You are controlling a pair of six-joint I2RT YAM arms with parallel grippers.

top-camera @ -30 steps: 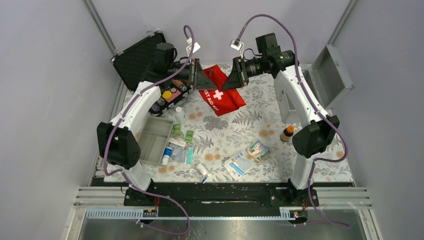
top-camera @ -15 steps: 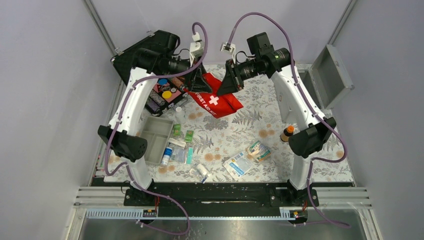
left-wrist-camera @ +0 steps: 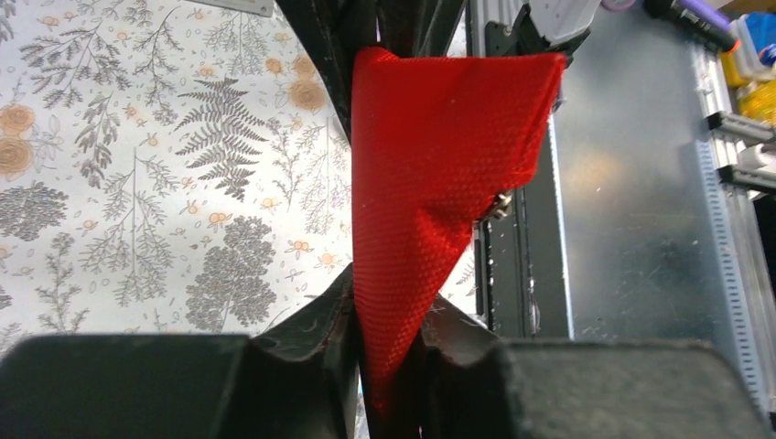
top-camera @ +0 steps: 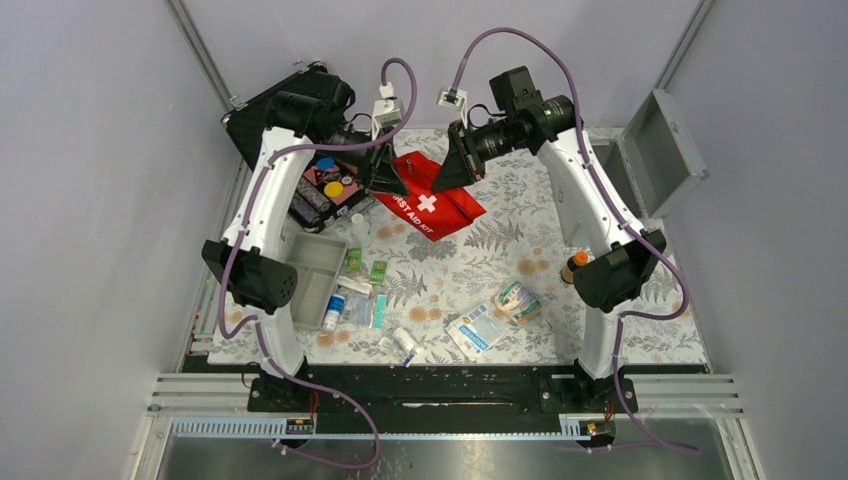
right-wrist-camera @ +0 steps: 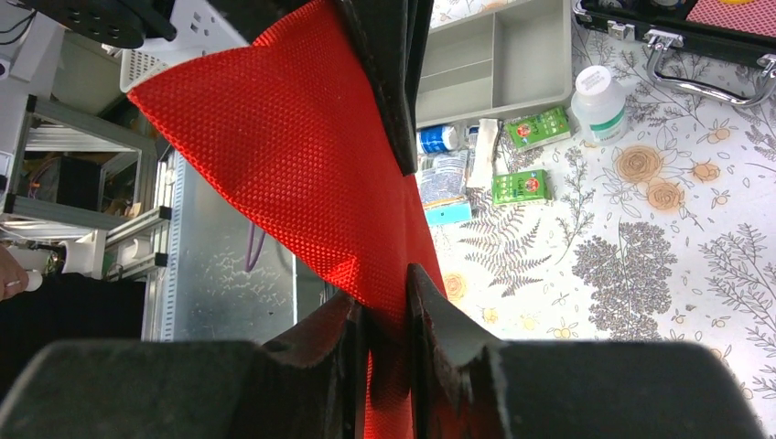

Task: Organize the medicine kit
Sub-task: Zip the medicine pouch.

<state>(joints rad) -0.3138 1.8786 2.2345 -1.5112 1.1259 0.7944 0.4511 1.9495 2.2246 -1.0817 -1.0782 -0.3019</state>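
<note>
The red first-aid pouch (top-camera: 432, 205) hangs stretched between both grippers at the back of the table. My left gripper (top-camera: 390, 184) is shut on its left edge, and the red fabric (left-wrist-camera: 430, 155) is pinched between the left gripper's jaws (left-wrist-camera: 389, 352). My right gripper (top-camera: 448, 178) is shut on the pouch's upper right edge, with red cloth (right-wrist-camera: 293, 155) clamped deep in the right gripper's jaws (right-wrist-camera: 389, 320). The medicine kit (top-camera: 655, 150), a silver-grey metal box with its lid up, stands at the far right, away from both grippers.
A black case of coloured chips (top-camera: 330, 185) lies open at the back left. A grey tray (top-camera: 310, 275), green packets (top-camera: 378, 272), a white bottle (top-camera: 358, 228), sachets (top-camera: 480, 328), a bandage roll (top-camera: 518, 300) and a brown bottle (top-camera: 574, 267) are scattered on the floral cloth.
Both grippers have shifted left and a little nearer, carrying the red pouch, which has turned to lie more sideways. The left arm's wrist has swung round over the black case.
</note>
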